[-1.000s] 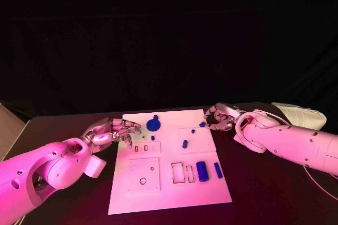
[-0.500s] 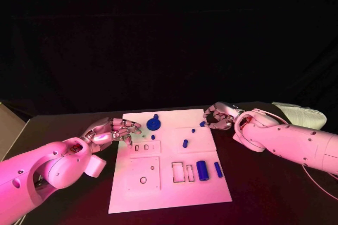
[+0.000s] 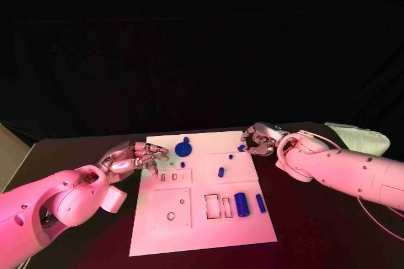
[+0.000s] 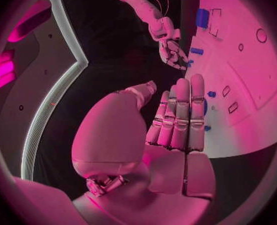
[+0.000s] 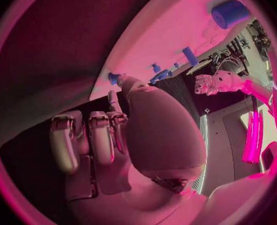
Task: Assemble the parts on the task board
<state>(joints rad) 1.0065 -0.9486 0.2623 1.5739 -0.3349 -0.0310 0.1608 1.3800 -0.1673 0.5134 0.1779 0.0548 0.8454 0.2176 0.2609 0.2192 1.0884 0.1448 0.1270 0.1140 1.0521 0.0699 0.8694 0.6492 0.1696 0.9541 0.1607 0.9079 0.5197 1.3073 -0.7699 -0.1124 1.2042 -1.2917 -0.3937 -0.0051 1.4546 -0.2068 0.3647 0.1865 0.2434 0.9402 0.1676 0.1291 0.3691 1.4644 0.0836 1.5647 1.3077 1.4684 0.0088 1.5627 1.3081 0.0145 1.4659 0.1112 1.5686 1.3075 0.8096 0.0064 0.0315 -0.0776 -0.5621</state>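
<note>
- The task board (image 3: 202,222) lies flat in the middle of the black counter (image 3: 328,234), its near edge closest to the robot.
- On the near half of the board a thick blue cylinder (image 3: 241,204) lies beside a thinner blue rod (image 3: 261,203). Both are just right of two outlined rectangular slots (image 3: 219,206). A raised square plate with an oval hole (image 3: 171,215) sits on the left.
- Farther up, a short blue peg (image 3: 220,171) stands near the board's middle, with another small blue piece (image 3: 230,157) behind it.
- The left hand (image 3: 132,157) hovers at the board's left edge. Its fingers (image 4: 182,112) lie straight and pressed side by side in the left wrist view, with nothing between them. A tiny blue stud (image 3: 182,164) sits just beside the fingertips, apart from them.
- Toward the far left corner, a blue gear-like disc (image 3: 184,147) rests on the board.
- The right hand (image 3: 257,139) is at the board's far right edge, with its fingers (image 5: 88,137) curled inward. A small blue part (image 3: 241,147) sits right at the fingertips. Whether it is pinched or only touched, I cannot tell.
</note>
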